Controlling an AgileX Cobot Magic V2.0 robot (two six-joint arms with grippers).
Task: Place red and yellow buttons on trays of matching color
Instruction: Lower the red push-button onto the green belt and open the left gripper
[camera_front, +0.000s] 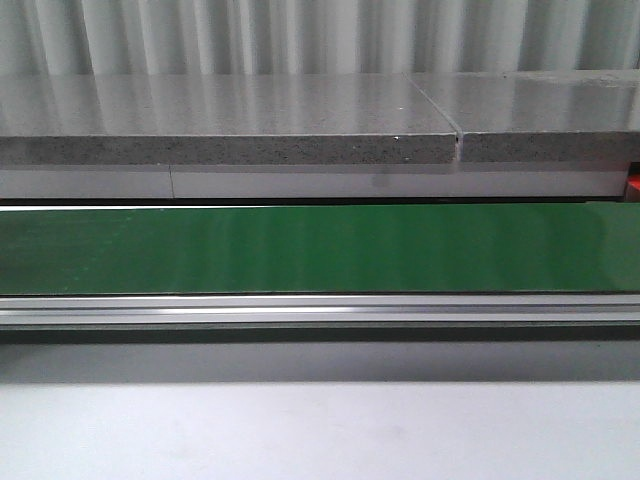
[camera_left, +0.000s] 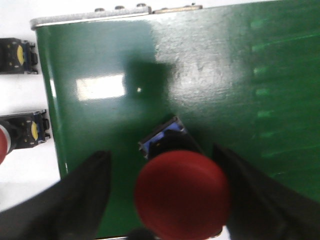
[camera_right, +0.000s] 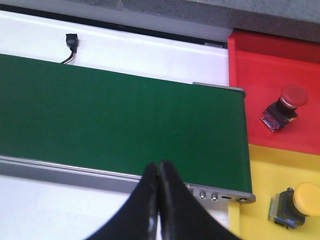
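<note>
In the left wrist view a red button (camera_left: 182, 192) with a mushroom cap and a blue-black base stands on the green belt (camera_left: 215, 75) near its end. My left gripper (camera_left: 160, 151) is open, with one finger on either side of the cap; the left finger stands clear of it. My right gripper (camera_right: 159, 170) is shut and empty over the belt's near rail. In the right wrist view another red button (camera_right: 285, 107) lies on the red tray (camera_right: 250, 65), and a yellow button (camera_right: 295, 202) on the yellow tray (camera_right: 265, 170). No gripper shows in the front view.
Two more buttons (camera_left: 20, 55) (camera_left: 25, 132) lie on the white surface beside the belt's end. A small black sensor with a cable (camera_right: 72, 42) sits beyond the belt. The front view shows the green belt (camera_front: 320, 250) and a grey counter (camera_front: 230, 150).
</note>
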